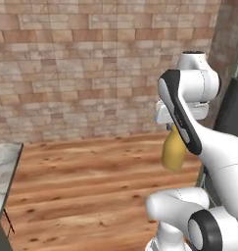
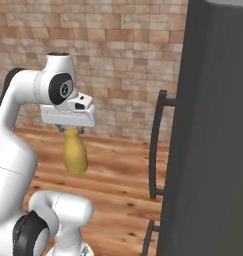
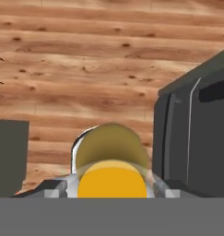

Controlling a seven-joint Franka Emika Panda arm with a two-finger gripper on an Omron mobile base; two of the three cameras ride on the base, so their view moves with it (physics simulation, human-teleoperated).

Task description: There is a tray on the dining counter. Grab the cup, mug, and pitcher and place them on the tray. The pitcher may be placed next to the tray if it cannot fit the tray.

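Pitcher's in the air, tray run next

We've got the gripper (image 2: 70,129) clamped on the neck of the mustard pitcher (image 2: 75,156), hanging over the wood floor (image 1: 91,181) beside a dark cabinet (image 2: 213,130), brick wall (image 1: 91,59) behind. Next we probably need to find the dining counter's tray and set it down upright.

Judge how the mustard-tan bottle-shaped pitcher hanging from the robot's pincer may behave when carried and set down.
The mustard-tan bottle-shaped pitcher hangs by its narrow neck from the pincer, so its wider body below could swing as the arm moves. Its smooth rounded surface probably slips easily. It keeps its shape in mid-air, so it seems rigid; being tall, it might tip when set down.
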